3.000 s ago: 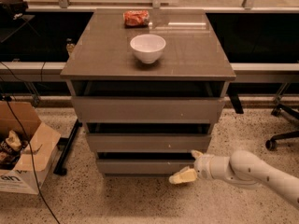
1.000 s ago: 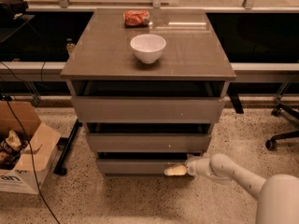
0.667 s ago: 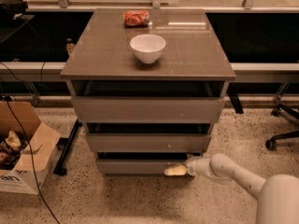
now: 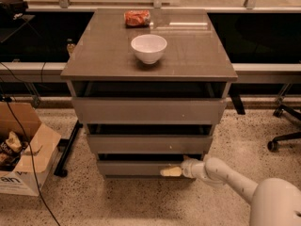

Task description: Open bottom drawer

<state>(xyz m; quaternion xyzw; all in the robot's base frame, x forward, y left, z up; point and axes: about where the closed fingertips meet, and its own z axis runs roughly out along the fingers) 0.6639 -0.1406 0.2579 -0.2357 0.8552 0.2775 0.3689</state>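
The bottom drawer (image 4: 136, 167) is the lowest and narrowest of three grey-brown fronts on the cabinet. It sits close to the cabinet with a dark gap above it. My gripper (image 4: 170, 172) reaches in from the lower right on a white arm (image 4: 225, 177). Its pale fingertips lie against the right part of the bottom drawer's front, near its top edge. The mid-sized drawer front (image 4: 149, 144) and the widest top drawer front (image 4: 149, 111) are above it.
A white bowl (image 4: 148, 48) and an orange snack bag (image 4: 137, 18) rest on the cabinet top (image 4: 197, 51). An open cardboard box (image 4: 26, 147) with cables stands on the floor at left. An office chair base (image 4: 284, 135) is at right.
Three seconds ago the gripper was higher and further right, off the drawer; it has moved left and down onto the bottom drawer's front. Over the last second it has hardly moved.
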